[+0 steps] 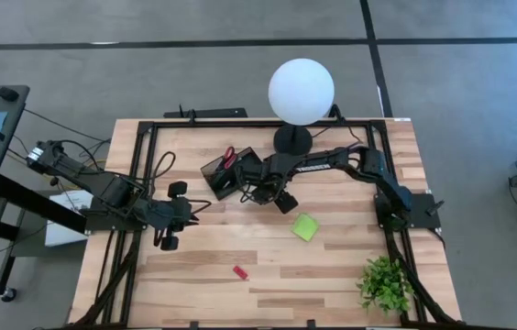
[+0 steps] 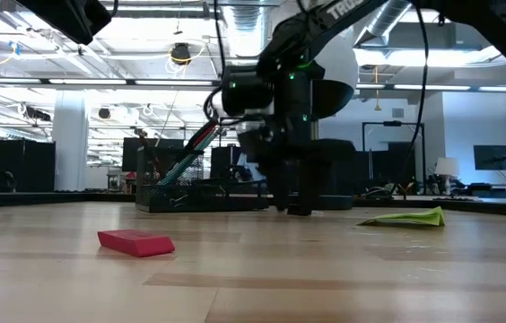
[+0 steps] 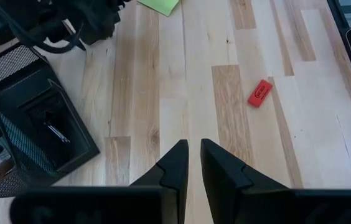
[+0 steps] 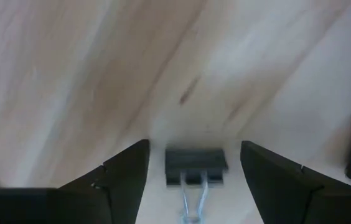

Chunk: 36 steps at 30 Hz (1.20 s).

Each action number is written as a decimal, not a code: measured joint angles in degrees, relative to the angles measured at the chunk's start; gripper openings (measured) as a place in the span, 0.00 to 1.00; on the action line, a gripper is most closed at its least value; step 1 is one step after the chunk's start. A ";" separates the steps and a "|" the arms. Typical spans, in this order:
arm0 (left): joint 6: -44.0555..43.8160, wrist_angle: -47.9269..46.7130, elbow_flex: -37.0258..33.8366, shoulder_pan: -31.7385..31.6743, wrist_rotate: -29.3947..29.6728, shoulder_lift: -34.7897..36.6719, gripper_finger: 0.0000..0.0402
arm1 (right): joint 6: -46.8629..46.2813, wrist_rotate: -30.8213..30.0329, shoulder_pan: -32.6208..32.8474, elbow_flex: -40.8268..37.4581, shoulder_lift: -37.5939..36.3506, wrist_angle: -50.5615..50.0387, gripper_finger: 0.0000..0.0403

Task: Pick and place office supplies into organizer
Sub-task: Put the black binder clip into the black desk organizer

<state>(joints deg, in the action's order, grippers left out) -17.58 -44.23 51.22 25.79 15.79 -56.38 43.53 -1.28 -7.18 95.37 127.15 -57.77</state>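
Note:
A black binder clip (image 4: pixel 195 163) lies flat on the wood table, its wire handles toward the wrist camera. My right gripper (image 4: pixel 194 147) points down over it, open, one finger on each side and apart from it; in the low view it (image 2: pixel 293 202) stands just above the table. Behind it is the black mesh organizer (image 1: pixel 229 176) with red-handled scissors (image 1: pixel 228 156) standing in it. A lime-green sticky-note pad (image 1: pixel 305 226) and a small red piece (image 1: pixel 239 272) lie on the table. My left gripper (image 3: pixel 194 149) hovers shut at the table's left, holding nothing.
A white globe lamp (image 1: pixel 302 90) on a round black base (image 1: pixel 292 139) stands at the far edge, just behind my right arm. A green plant (image 1: pixel 385 282) sits at the near right corner. Black frame rails (image 1: pixel 139 174) run along the table's sides.

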 joint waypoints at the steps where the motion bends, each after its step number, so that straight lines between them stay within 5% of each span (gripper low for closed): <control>1: 0.00 0.03 0.00 0.01 0.00 0.00 0.10 | 0.02 -0.40 0.00 -0.17 -0.19 0.27 0.62; 23: 0.00 0.01 0.00 -0.01 0.00 0.00 0.10 | 0.89 0.07 -1.29 0.03 0.02 -1.20 0.61; 36: 0.00 0.01 0.00 0.01 0.00 0.00 0.10 | -3.94 0.11 -1.27 -0.11 -0.06 -1.45 0.44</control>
<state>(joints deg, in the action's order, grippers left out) -17.58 -44.23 51.22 25.80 15.79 -56.38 39.59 -1.17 -8.45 95.26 127.09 -59.22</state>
